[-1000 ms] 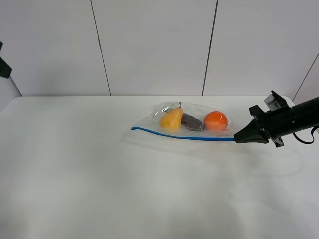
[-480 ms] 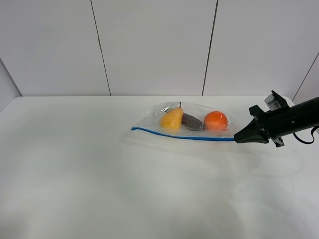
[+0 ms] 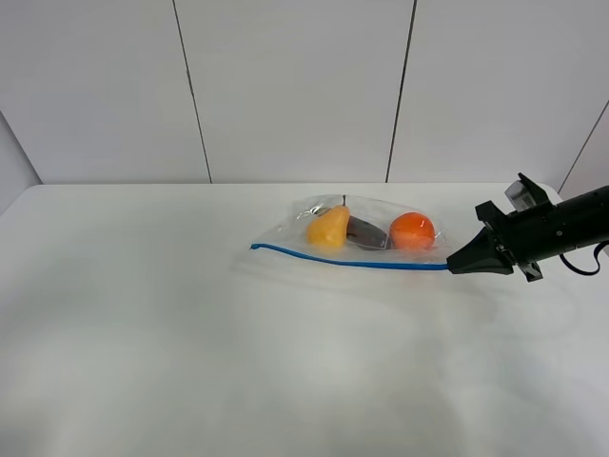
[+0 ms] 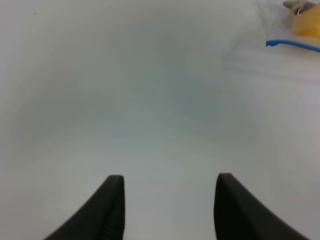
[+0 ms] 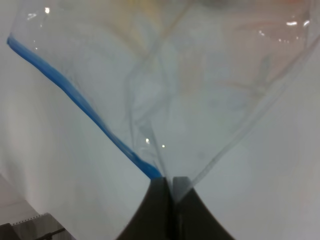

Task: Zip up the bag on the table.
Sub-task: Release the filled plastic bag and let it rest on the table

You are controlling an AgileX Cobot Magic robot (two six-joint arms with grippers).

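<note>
Three things lie inside the bag, a clear crinkly plastic pouch lying flat on the table: a yellow pear, a dark item and an orange ball. They sit in a row along the bag's length. The pear is toward the free end of the bag, the orange ball is toward the gripped end, and the dark item lies between the two, close against the pear. All three show plainly through the film.

A blue zipper strip runs along the bag's long edge, on the side of the bag away from the wall. Whether the strip is sealed along its length cannot be told.

At the bag's end beside the orange ball, the right gripper has its jaws pressed together on the corner where the blue zipper strip ends. Its own wrist view shows the strip and the clear film both running down into the pinched tips, with the plastic fanning out from them in creases.

The left gripper stands well apart from the bag, over bare table, with its jaws wide apart and holding nothing. Its wrist view catches only the free end of the strip and a sliver of the pear, both far from its fingers
</note>
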